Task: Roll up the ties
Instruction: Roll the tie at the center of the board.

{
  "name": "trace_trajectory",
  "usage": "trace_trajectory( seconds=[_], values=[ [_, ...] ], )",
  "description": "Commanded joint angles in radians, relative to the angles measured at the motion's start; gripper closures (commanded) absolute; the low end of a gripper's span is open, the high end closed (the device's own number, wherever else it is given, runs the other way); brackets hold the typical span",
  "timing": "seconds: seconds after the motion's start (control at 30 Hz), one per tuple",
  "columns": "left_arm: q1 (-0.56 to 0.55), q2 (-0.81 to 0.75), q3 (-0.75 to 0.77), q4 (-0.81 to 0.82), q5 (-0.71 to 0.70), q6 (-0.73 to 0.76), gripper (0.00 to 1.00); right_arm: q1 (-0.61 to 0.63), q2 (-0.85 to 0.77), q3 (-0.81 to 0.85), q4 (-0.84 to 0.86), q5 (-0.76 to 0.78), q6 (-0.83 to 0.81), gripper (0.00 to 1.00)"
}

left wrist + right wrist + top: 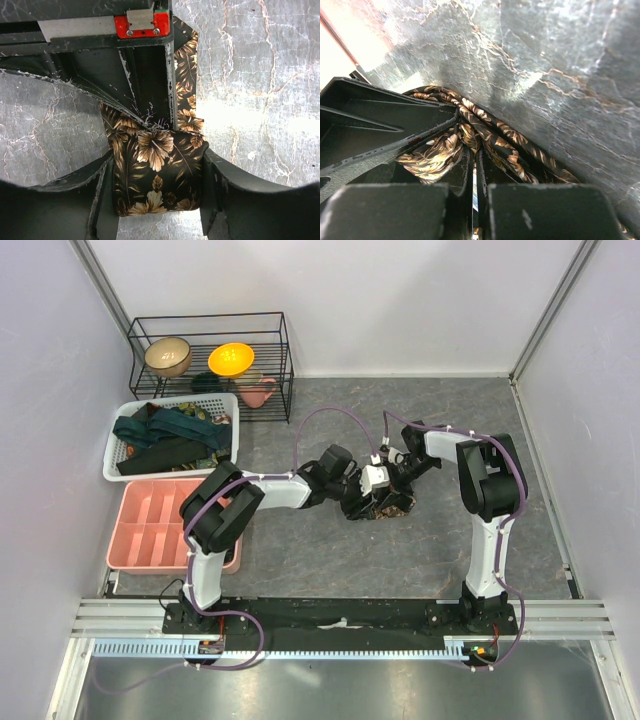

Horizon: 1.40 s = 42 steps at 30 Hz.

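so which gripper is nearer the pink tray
Left. The left gripper sits mid-table at the leaf-print tie, on the side facing the pink tray; the right gripper lies just beyond it.
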Motion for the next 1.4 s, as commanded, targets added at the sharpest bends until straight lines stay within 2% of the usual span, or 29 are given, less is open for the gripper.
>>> trace_trajectory(
  seconds=[0.0,0.1,0.13,0.17,0.23,0.43,0.5,0.67,0.9,1.1,1.37],
  values=[
    [-0.031,0.023,0.016,-0.046,-0.135,0.036,0.53,0.044,0.079,-0.032,0.169,0.173,-0.014,1.00],
    [-0.040,0.028,0.036,-0.143,-0.219,0.100,0.64,0.043,0.069,-0.027,0.152,0.156,-0.026,1.00],
    [-0.042,0.034,0.058,-0.198,-0.235,0.117,0.71,0.043,0.063,-0.018,0.140,0.149,-0.046,0.99],
    [-0.042,0.040,0.069,-0.267,-0.249,0.131,0.75,0.038,0.057,-0.012,0.129,0.139,-0.056,0.93],
    [-0.042,0.060,0.108,-0.347,-0.278,0.171,0.83,0.034,0.033,0.002,0.100,0.130,-0.067,0.89],
    [-0.048,0.109,0.218,-0.562,-0.290,0.180,0.95,0.002,0.000,0.037,0.022,0.064,-0.103,0.69],
    [-0.050,0.130,0.261,-0.624,-0.304,0.185,0.96,-0.017,-0.009,0.062,-0.018,0.043,-0.125,0.66],
    [-0.050,0.150,0.283,-0.656,-0.310,0.209,0.97,-0.083,-0.043,0.099,-0.107,-0.080,-0.181,0.58],
    [-0.050,0.161,0.296,-0.669,-0.299,0.215,0.97,-0.078,-0.070,0.059,-0.097,-0.233,-0.164,0.49],
    [-0.050,0.166,0.298,-0.671,-0.295,0.225,0.96,-0.065,-0.063,0.068,-0.049,-0.269,-0.142,0.46],
    [-0.050,0.170,0.309,-0.679,-0.284,0.229,0.96,-0.048,-0.050,0.068,-0.076,-0.266,-0.168,0.45]
  ],
)
